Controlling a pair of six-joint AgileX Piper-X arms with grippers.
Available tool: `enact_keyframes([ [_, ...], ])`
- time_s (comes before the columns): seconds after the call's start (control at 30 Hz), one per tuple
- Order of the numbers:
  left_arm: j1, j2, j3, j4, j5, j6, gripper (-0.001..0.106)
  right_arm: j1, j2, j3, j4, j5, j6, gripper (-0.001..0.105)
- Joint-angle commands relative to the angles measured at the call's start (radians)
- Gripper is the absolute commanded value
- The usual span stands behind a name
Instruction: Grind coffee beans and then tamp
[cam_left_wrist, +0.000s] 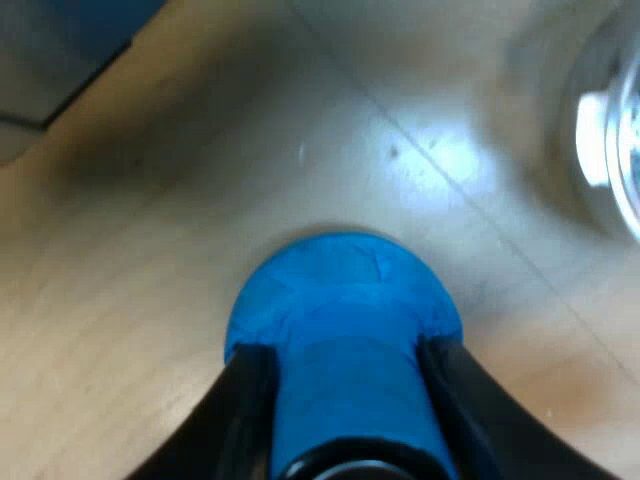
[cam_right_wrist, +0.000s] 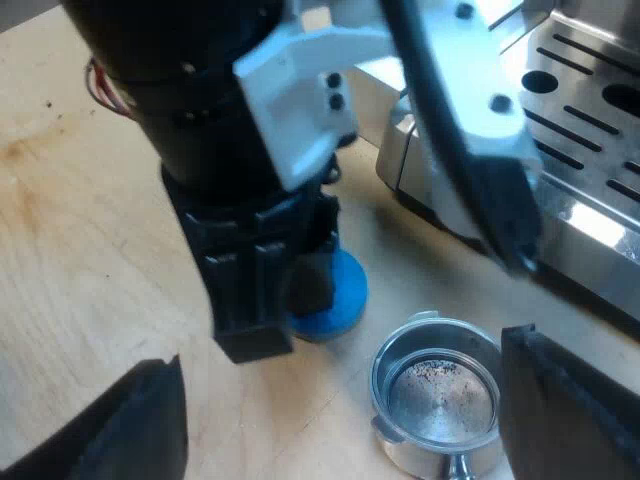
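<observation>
Our left gripper (cam_left_wrist: 345, 352) had its jaws closed on the blue tamper (cam_left_wrist: 340, 285), one black finger on each side of the stem. The tamper's broad base lay beyond the fingertips, down at the wooden table (cam_right_wrist: 70, 230). We could not tell whether it rested there or hung just clear.

Our right gripper (cam_right_wrist: 345, 405) had its jaws wide apart and gripped nothing. The metal holder (cam_right_wrist: 435, 395) stood on the table between them, open end up, close to one finger and well away from the other. The tamper was just beside the holder and apart from it, and both were near the foot of the espresso machine (cam_right_wrist: 590, 120).

The holder's basket showed bare metal with only a few dark specks. We judged that little or no ground coffee lay in it, so pressing now would achieve little; the grinding looked like the part left undone.

For the tamping itself, we thought the grip should sit square on the stem so that the base hung level. The tamper should rise straight off the table, travel over the holder's rim and centre above the basket before going down. A tilted base could catch the rim and tip the loose holder. We judged that the right jaws ought to close on the holder's handle first, to steady it against the push.
</observation>
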Motion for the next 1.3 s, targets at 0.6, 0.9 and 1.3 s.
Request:
enact_keyframes([
  [0.6,-0.001,-0.431,-0.005,0.152,-0.020,-0.002,0.000,0.002,-0.005,-0.001,0.000,0.004,-0.004,0.066],
  [0.9,-0.001,-0.590,-0.005,0.230,-0.010,-0.018,0.000,0.002,-0.005,-0.001,0.010,0.004,-0.011,0.066],
  [1.3,-0.001,-0.692,-0.005,0.281,0.030,-0.040,0.000,0.002,-0.096,-0.001,0.257,-0.003,-0.003,0.066],
])
